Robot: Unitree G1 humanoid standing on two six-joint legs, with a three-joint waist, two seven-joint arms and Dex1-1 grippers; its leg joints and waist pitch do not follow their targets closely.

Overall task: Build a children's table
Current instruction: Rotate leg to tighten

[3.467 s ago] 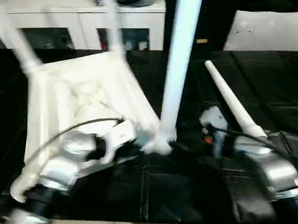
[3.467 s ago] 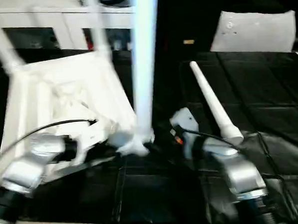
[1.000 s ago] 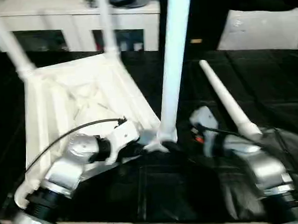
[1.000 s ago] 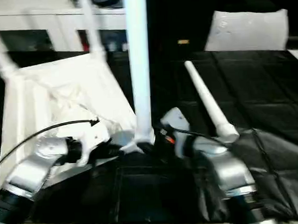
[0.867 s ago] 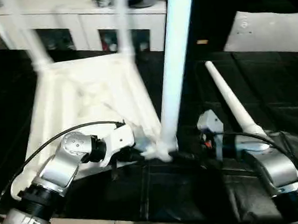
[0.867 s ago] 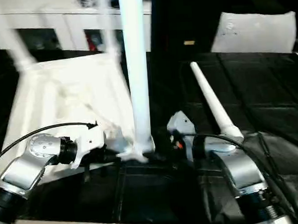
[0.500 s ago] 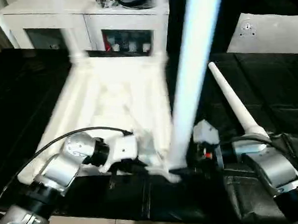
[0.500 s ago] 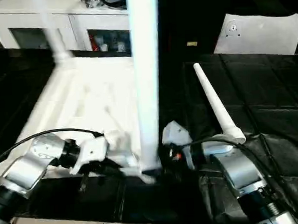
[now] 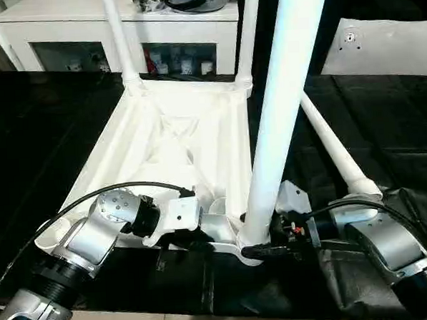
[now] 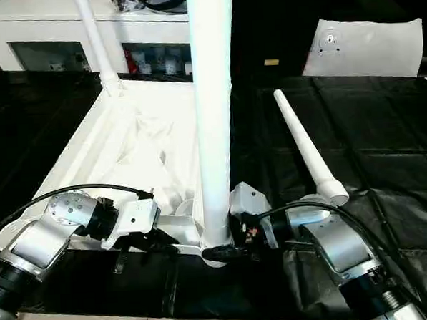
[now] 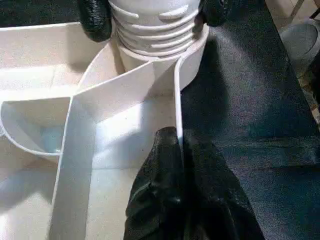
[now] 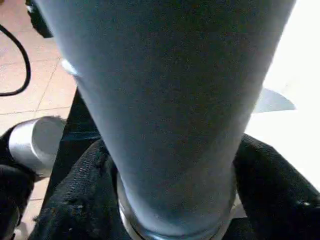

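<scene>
The white tabletop (image 9: 177, 144) lies underside up on the black mat, three legs standing in its corner sockets. The nearest leg (image 9: 279, 113) rises from the corner between the two end effectors. The right end effector (image 12: 170, 200) grips that leg's base, one black finger (image 12: 75, 200) on each side. The left end effector (image 11: 182, 175) is pinched shut on the tabletop's thin rim just beside that socket. A fourth, loose leg (image 10: 306, 148) lies on the mat beyond the right end effector. A white cabinet (image 9: 121, 36) stands behind.

Upturned table top (image 9: 177, 144), loose leg (image 9: 335, 150) on black mat (image 9: 398, 136)
</scene>
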